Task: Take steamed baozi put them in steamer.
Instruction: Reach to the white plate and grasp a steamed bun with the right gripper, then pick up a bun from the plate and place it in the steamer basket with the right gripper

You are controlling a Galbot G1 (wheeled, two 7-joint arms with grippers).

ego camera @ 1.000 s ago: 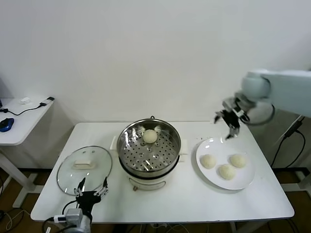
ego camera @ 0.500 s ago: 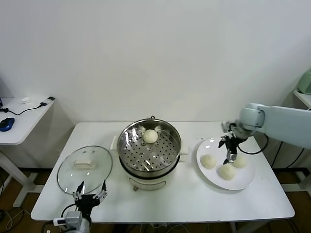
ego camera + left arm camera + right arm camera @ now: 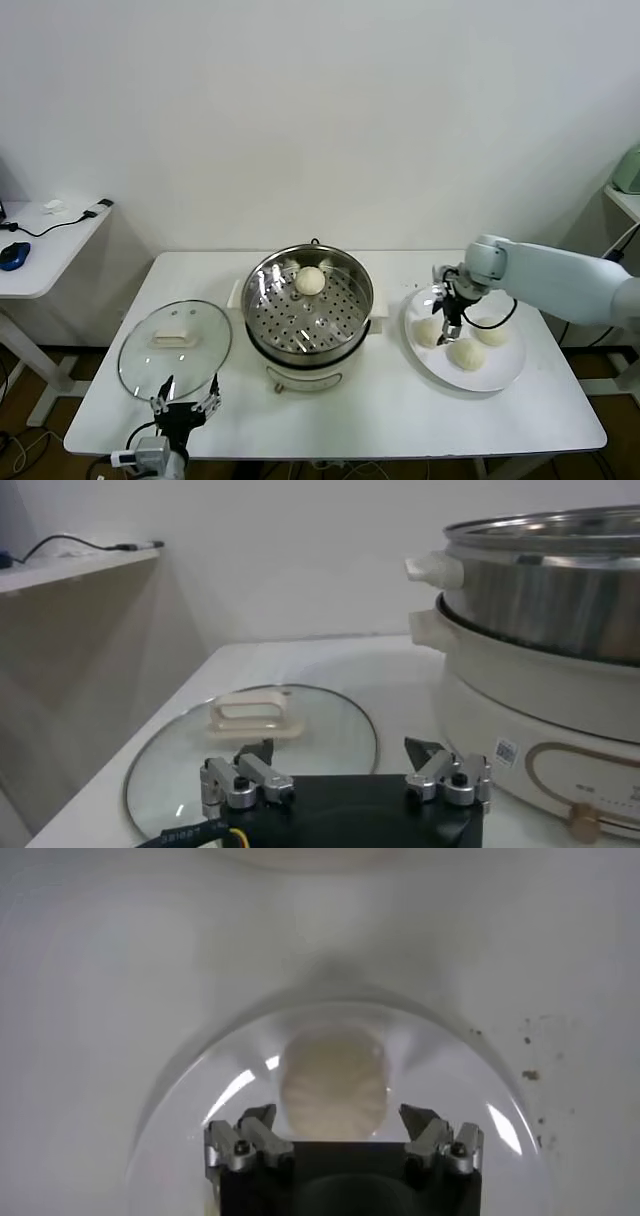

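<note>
The right tool (image 3: 446,309) hangs over the left part of the plate (image 3: 500,375), its fingers spread wide and holding nothing. In the right wrist view the fingers (image 3: 250,1133) stand on either side of 1 bun (image 3: 333,1084), just above it; whether they touch it I cannot tell.

3 buns lie on the plate: 1 (image 3: 429,333) under the tool, 1 (image 3: 466,353) at the front, 1 (image 3: 490,331) farther right. The plate sits on the bench (image 3: 400,405) just right of the steamer (image 3: 308,300).

A 4th bun (image 3: 309,281) rests on the perforated tray inside the steamer, toward its back wall. The steamer stands uncovered at the middle of the bench.

The glass lid (image 3: 174,346) lies flat on the bench to the steamer's left, handle up.

The left tool (image 3: 186,396) is parked low at the bench's front edge, just before the lid, fingers apart and empty.
</note>
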